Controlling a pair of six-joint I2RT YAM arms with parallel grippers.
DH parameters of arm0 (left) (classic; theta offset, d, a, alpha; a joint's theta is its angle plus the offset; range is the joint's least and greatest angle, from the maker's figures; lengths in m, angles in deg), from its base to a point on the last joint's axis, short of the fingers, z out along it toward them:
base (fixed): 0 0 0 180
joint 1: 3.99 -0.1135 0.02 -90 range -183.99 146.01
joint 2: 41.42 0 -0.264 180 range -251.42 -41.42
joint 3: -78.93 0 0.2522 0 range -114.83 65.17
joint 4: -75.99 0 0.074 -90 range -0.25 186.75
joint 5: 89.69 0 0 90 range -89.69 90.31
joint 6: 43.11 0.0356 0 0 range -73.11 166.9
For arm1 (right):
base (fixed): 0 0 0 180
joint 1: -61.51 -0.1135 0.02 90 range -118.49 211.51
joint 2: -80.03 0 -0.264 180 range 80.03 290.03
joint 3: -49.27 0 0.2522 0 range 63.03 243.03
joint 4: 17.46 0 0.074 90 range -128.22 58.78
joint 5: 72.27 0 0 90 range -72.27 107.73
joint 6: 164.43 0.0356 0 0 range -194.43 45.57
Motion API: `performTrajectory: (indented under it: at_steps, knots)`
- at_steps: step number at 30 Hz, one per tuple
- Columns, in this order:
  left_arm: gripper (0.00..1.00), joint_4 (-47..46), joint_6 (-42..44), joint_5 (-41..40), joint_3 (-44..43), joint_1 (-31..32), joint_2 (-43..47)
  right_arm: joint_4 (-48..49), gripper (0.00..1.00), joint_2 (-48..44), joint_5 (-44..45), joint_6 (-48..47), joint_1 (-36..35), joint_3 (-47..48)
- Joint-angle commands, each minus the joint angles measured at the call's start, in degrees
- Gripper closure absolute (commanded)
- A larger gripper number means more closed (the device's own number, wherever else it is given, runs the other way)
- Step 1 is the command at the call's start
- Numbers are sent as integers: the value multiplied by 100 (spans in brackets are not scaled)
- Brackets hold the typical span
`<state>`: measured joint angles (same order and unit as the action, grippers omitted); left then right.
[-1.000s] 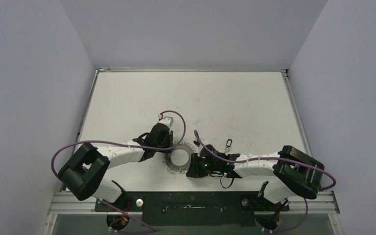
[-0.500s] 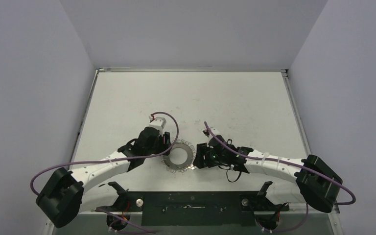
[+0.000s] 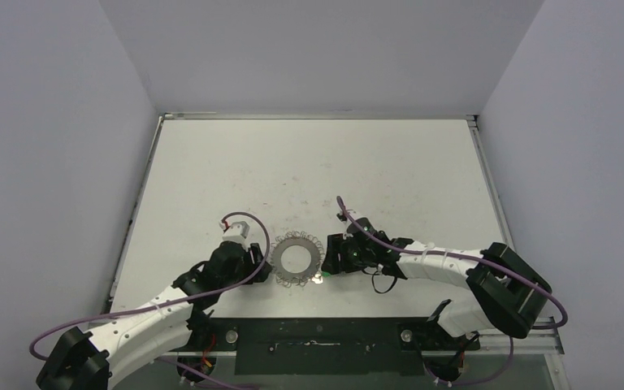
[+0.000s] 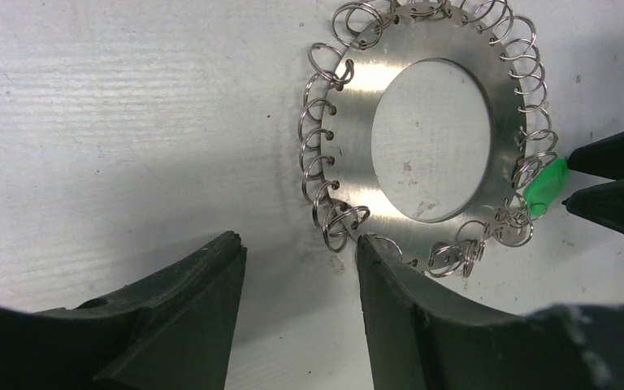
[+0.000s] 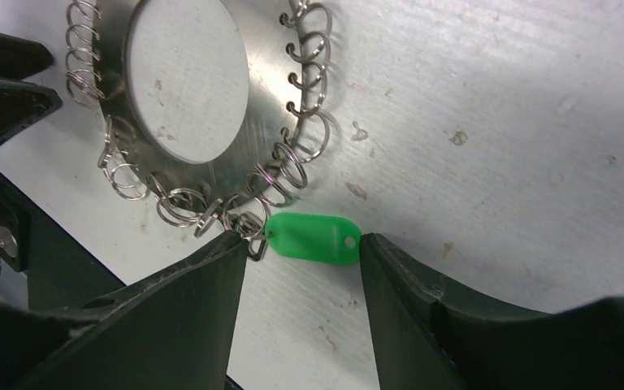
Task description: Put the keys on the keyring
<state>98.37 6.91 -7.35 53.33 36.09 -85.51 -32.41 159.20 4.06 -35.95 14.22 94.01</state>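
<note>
Seemingly mid-hooking: keys [image 4: 546, 185] touch rim of keyring [image 4: 349, 97] nr near edge of desk [image 3: 309, 162], btw wide jaws of right gripper [image 5: 302, 240]; left gripper [image 4: 298, 241] jaws wide too, empty; next likely pinch tag [image 5: 313, 237], thread it on.

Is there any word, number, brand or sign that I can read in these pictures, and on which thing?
None can be read. The green tag shows a blank face, the keyring bears no visible engraving, and the table carries only scuff marks.
</note>
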Motion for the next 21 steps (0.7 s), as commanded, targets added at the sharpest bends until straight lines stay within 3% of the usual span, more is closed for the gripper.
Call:
performTrajectory:
  at_steps: [1, 6, 11, 16, 21]
  knots:
    - [50, -242, -427, -47, 83, 6, 58, 568, 47, 242, -229, 68, -20, -44]
    - [51, -569, -336, -66, -26, 9, -502, 900, 54, 468, -300, 293, -300, -150]
    - [51, -1040, -41, -73, -326, -21, -1273, 1044, 55, 439, -267, 513, -526, -203]
    - [50, -979, 504, -111, -688, -43, -1695, 218, 45, -232, 317, 157, -460, -56]
    - [49, -871, 789, -82, -775, -52, -1353, -334, 36, -1052, 582, -628, -275, 49]
